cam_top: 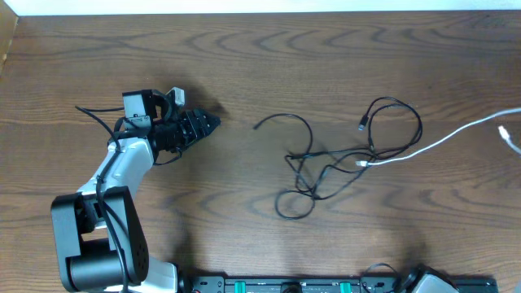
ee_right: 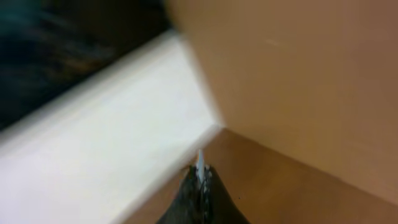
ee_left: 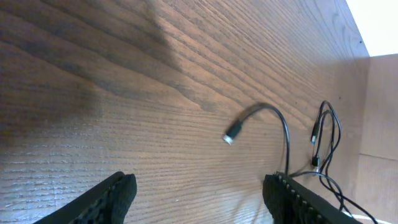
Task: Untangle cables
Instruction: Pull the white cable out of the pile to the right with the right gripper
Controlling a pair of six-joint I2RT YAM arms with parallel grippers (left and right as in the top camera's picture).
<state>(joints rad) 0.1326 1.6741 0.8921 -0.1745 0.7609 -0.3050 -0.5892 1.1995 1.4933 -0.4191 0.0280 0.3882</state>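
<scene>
Running left-right, white cable (cam_top: pixel 444 141); right claw (ee_right: pixel 200 177) seemingly pinching it.

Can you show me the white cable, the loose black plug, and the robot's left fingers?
white cable (cam_top: pixel 448 137), overhead view, middle of its long stretch.
black plug (ee_left: pixel 231 135), left wrist view, the plug body at the cord's free end.
left fingers (ee_left: pixel 112 196), left wrist view, the finger on the picture's left side.
</scene>
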